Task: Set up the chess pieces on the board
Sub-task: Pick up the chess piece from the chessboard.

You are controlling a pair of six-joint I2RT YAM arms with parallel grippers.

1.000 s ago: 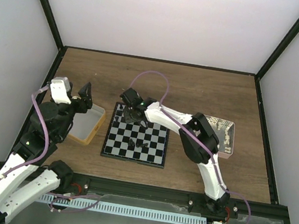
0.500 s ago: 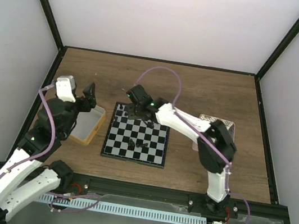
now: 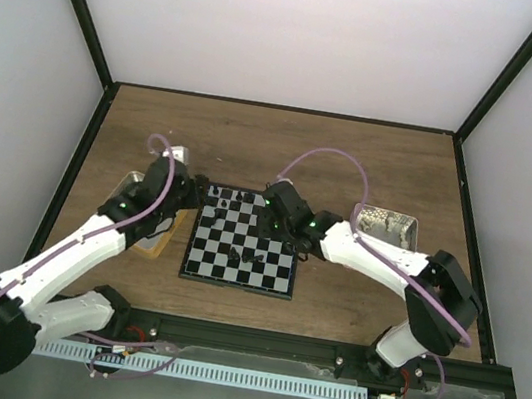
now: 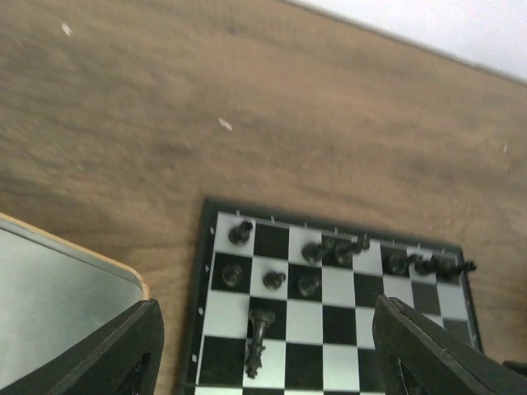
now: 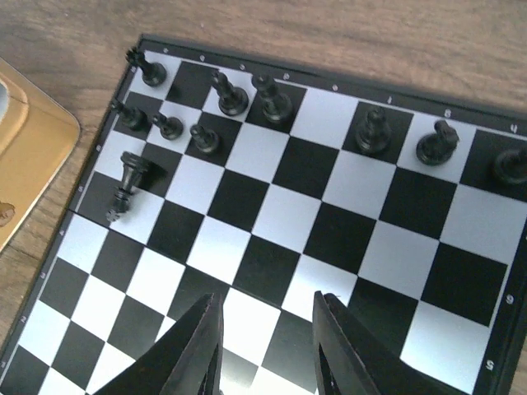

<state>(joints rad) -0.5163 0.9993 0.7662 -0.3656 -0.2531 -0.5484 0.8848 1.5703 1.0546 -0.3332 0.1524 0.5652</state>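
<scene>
Toppled piece [image 4: 258, 341] lies by the board's [image 4: 339, 290] left edge, just nearer than its far ranks, long axis near-to-far. My left jaws [image 4: 268, 309], wide apart and empty, hover closest. Right jaws [image 5: 265, 313], slightly parted and empty, sit farther right over the board.

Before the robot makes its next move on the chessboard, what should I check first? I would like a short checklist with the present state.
1. Right gripper empty: ok, jaws apart, nothing between.
2. Left gripper empty: ok, open wide.
3. Every piece upright: not ok, one piece lies on its side near the board edge by the tray.
4. Far row full: not ok, bare squares show.
5. Pieces left in tray: cannot tell, mostly out of view.
</scene>
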